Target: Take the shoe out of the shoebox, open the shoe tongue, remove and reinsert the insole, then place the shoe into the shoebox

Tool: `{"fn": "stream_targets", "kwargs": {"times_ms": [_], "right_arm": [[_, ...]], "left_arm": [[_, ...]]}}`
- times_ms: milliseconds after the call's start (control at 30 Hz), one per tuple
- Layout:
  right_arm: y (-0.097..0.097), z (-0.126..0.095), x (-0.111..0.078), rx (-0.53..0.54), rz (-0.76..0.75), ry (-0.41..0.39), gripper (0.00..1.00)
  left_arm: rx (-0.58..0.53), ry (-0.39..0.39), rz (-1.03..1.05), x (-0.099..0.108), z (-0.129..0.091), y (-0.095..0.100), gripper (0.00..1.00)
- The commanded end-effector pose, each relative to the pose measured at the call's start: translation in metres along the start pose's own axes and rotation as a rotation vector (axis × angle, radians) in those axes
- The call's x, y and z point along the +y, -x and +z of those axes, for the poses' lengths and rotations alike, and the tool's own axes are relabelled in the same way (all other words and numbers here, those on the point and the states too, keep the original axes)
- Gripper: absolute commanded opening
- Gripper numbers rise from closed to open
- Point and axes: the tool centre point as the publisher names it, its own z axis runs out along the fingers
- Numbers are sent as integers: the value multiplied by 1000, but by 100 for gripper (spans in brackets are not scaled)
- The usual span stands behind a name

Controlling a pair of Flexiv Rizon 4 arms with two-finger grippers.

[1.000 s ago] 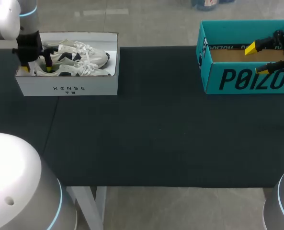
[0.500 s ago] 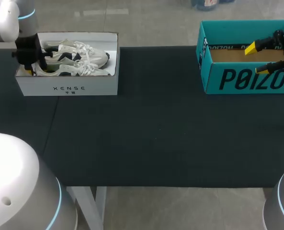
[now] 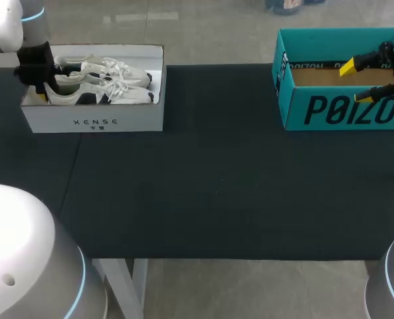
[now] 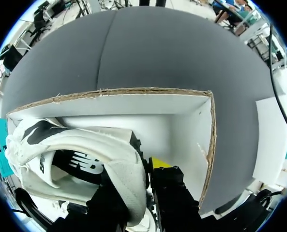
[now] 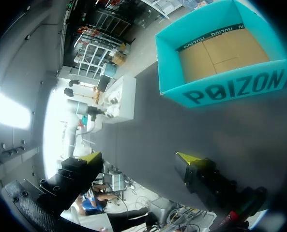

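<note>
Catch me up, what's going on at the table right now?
The left tool is down in the white shoebox, shut on the heel of a white shoe that has not cleared the box. The right tool hangs open and empty by the teal box.

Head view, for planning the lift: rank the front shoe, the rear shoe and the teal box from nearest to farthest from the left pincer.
1. The front shoe, its heel held in the left pincer inside the white shoebox.
2. The rear shoe, just behind it in the same box.
3. The teal box, at the table's far right side.
</note>
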Motion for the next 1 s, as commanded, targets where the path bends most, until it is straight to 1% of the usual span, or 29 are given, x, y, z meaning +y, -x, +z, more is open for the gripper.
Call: {"fn": "stream_targets", "kwargs": {"times_ms": [33,233,333,433,500,1000], "right_arm": [[0,0,0,-3,0,0,100],[0,0,0,-3,0,0,100],[0,0,0,-3,0,0,100],[0,0,0,-3,0,0,100],[0,0,0,-3,0,0,100],[0,0,0,-3,0,0,100]], "left_arm": [[-13,5,6,-4,-29,-2,0],[-7,37,-4,-6,-61,-2,0],[-29,54,-10,-8,-78,0,0],[-34,47,-22,-9,-97,3,0],[-85,34,0,-8,-105,3,0],[-85,34,0,-8,-105,3,0]]}}
